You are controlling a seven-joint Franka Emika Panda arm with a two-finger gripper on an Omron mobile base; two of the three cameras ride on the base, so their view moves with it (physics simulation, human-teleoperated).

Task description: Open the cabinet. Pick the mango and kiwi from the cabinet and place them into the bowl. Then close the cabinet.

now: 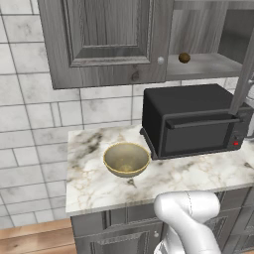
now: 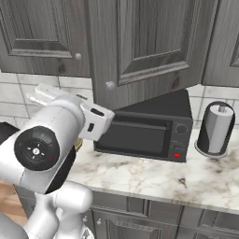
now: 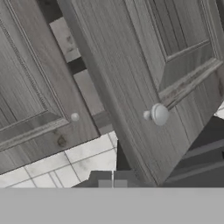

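Standing on marble counter point(image 1: 94, 183): bowl point(image 1: 126, 158), toaster oven point(image 1: 193, 121); tiled wall point(image 1: 30, 114) behind.

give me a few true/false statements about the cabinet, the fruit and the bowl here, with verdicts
1. The right door of the cabinet stands open. True.
2. The bowl already holds fruit. False: its pale inside is bare.
3. The kiwi lies on the cabinet shelf. True.
4. The bowl sits on top of the toaster oven. False: it rests on the marble counter, left of the oven.
5. The gripper is shut, holding nothing. True.
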